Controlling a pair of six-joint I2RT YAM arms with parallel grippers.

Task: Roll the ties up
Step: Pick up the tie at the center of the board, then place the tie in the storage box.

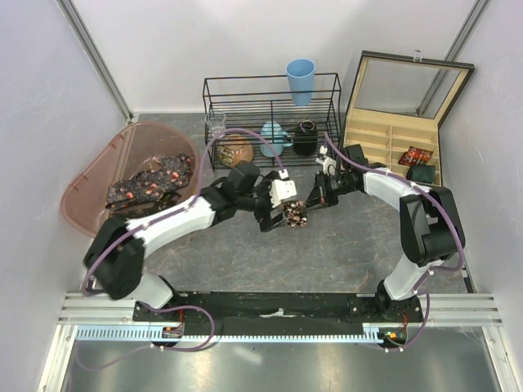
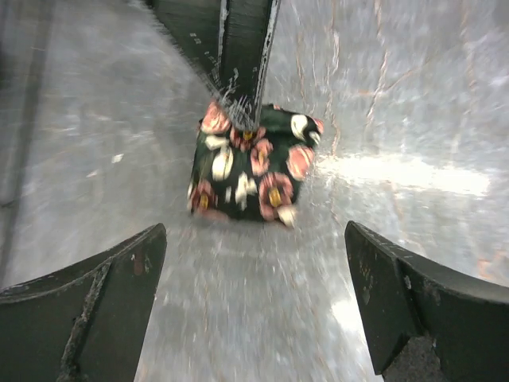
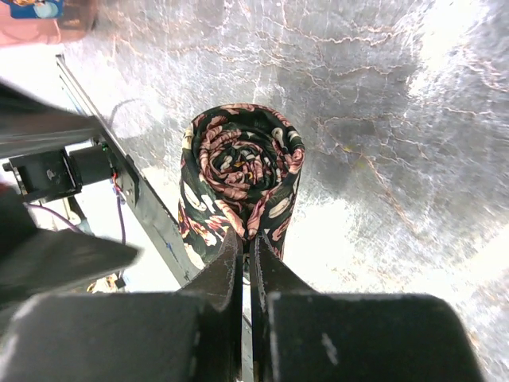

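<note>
**Rolled tie pinched by the right gripper, left gripper wide open beside it**

Left of the wire rack [image 1: 270,106], a pink tub [image 1: 88,175] holds a heap of loose ties [image 1: 151,181], dark with red and pink patterns.

In front of the rack, on the grey table [image 1: 204,261], the left gripper [image 1: 280,217] reaches in from the left. Its fingers are spread wide with nothing between them. In the left wrist view the gripper [image 2: 254,306] frames the rolled tie [image 2: 250,171], which lies just ahead of the fingertips and not between them.

The rolled tie [image 1: 296,214] is a tight coil in front of the rack's right half, just off the left gripper's tips. In the right wrist view the coil [image 3: 238,171] shows its spiral end face.

The right gripper [image 1: 311,201] comes at the coil from the rack's right side. Its fingers [image 3: 227,259] are pressed together with only a sliver between them. The tips meet the roll's near edge, nipping its outer layer. The left wrist view shows the same closed fingers [image 2: 238,56] meeting the roll's far side.

Right of the rack stands an open wooden box [image 1: 384,135]. A coiled tie [image 1: 415,154] with a red pattern sits in one of its right-hand compartments.
</note>
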